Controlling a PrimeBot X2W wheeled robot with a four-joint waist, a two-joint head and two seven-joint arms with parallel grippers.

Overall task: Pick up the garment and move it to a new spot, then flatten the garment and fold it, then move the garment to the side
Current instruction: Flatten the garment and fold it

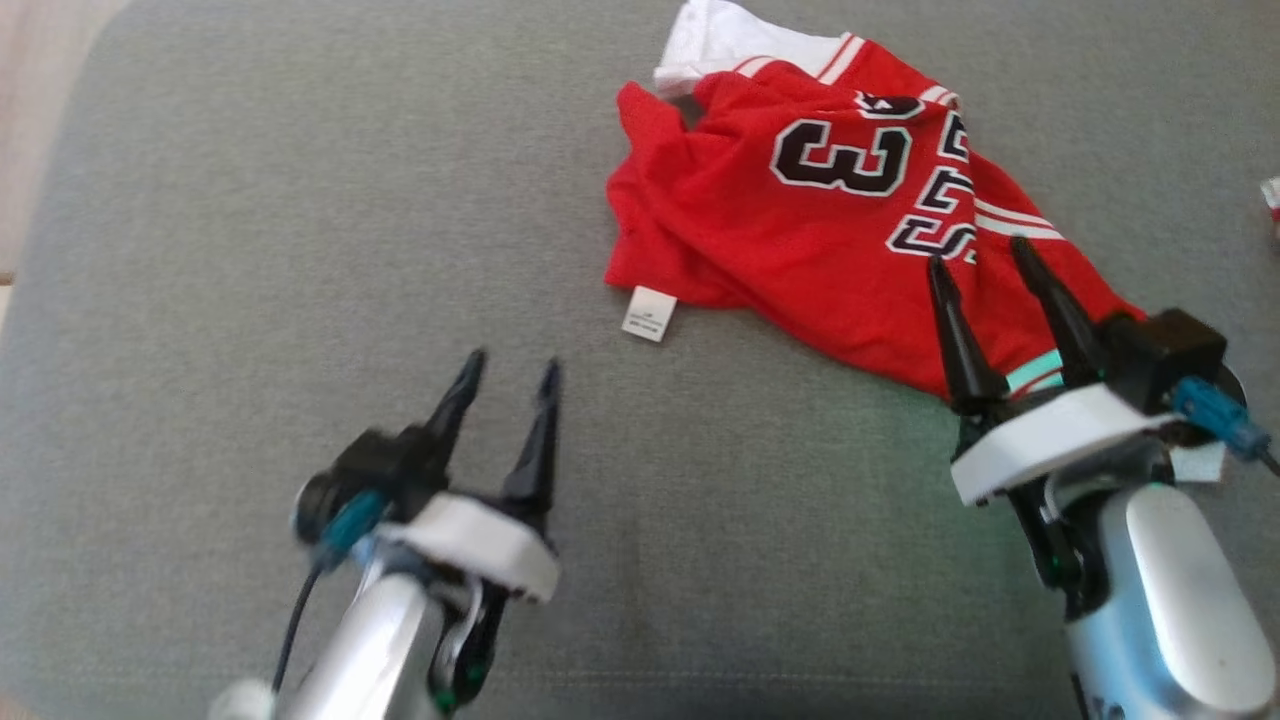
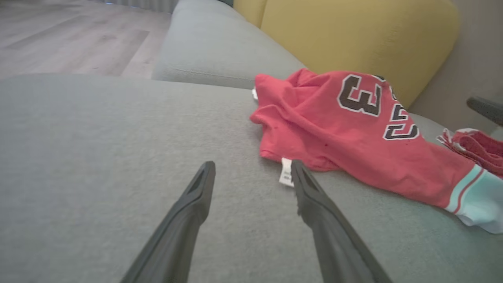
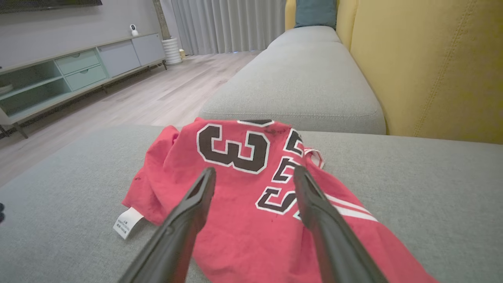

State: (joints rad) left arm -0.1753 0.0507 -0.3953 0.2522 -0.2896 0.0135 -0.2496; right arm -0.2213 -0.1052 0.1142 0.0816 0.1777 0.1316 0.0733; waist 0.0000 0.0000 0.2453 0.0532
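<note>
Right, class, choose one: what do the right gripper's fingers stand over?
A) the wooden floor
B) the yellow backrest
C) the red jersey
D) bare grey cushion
C: in the head view the right gripper has its fingers spread over the red jersey, nothing between them, while the left gripper is the one above bare grey cushion.

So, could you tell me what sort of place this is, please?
Most likely a home living room: a grey sofa with yellow back cushions, a low cabinet along the wall, and long curtains over a wooden floor.
</note>
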